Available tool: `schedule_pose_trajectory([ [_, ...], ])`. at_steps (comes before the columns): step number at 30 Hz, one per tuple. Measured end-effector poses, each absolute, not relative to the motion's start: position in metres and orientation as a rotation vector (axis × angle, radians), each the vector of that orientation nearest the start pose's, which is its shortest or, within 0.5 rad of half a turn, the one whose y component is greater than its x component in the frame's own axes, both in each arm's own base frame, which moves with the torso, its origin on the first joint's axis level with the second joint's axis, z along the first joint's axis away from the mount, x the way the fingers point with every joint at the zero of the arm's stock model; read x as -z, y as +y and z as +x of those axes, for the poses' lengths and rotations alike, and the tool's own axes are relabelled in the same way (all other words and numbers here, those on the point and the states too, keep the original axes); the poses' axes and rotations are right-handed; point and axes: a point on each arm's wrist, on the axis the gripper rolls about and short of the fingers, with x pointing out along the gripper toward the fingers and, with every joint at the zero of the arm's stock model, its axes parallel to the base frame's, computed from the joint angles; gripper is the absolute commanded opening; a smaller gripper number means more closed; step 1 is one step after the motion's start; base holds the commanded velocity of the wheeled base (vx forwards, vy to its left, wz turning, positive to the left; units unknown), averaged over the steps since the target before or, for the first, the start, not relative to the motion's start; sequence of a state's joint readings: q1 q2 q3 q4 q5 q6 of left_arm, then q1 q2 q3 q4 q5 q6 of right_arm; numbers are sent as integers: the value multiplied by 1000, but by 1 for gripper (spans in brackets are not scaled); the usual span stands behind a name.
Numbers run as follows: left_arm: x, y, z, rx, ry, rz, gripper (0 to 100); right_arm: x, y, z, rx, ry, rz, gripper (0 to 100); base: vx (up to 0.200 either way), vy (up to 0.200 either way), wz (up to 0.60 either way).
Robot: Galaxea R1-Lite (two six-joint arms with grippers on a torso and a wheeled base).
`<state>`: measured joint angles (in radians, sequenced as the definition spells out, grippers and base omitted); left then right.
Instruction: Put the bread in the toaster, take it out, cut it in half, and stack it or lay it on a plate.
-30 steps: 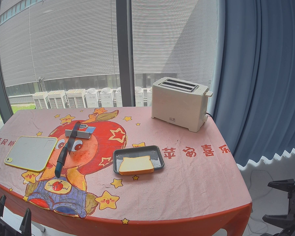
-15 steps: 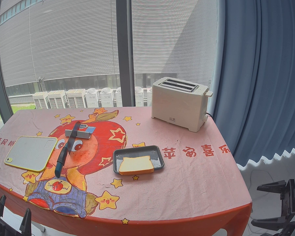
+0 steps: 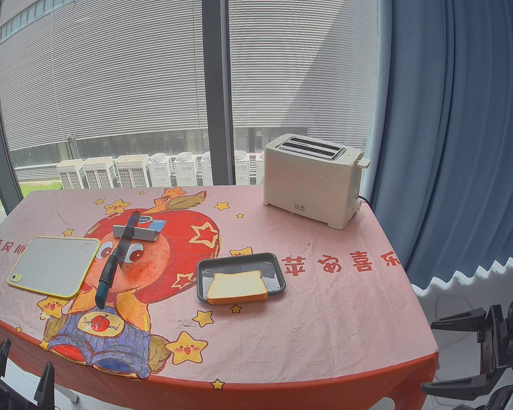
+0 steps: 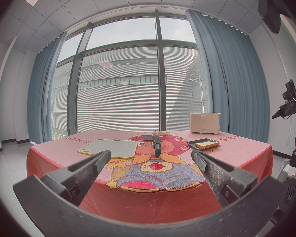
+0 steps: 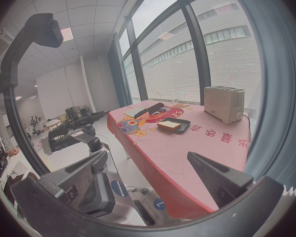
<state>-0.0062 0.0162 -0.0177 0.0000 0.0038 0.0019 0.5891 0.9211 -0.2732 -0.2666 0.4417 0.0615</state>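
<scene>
On the dark tray (image 3: 238, 262) near the middle of the table (image 3: 336, 314), the bread (image 3: 237, 287) lies flat, one slice pressed toward the tray's near rim, with nothing touching it; I judge the step in hand to be the first reach for it. Your right gripper (image 3: 428, 359) hangs off the table's near right corner, jaws spread wide and empty; your left gripper (image 3: 25, 355) sits low at the near left edge, fingers apart, holding nothing. Bring the right one in over the near edge and pinch the slice across its thickness at the side nearest you; the rim there looks low, so tilt in from above rather than scrape along it; close gently, since the crumb will likely crush. The toaster (image 3: 310, 180) stands well behind and to the right, slots (image 3: 312, 148) upward; turn the slice upright and line it with a slot. The knife (image 3: 115, 257) and cutting board (image 3: 54, 266) lie well to the left; leave them alone for now.
</scene>
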Motion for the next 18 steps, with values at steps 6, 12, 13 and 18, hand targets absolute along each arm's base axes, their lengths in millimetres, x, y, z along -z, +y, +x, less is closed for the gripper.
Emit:
schedule_pose_trajectory([
  [6, -81, 0, -23, 2, -2, 2, 100, -163, 68, 83, -1006, 429, 24, 100, 0, 0, 0],
  [12, -81, 0, -23, 2, -2, 2, 100, -173, 75, 94, -986, 421, 16, 100, 0, 0, 0],
  [13, -81, 0, -23, 2, -2, 2, 100, -175, 77, 95, -986, 419, 15, 100, 0, 0, 0],
  [18, -81, 0, -23, 2, -1, 2, 100, -185, 86, 105, -995, 406, 11, 100, 0, 0, 0],
])
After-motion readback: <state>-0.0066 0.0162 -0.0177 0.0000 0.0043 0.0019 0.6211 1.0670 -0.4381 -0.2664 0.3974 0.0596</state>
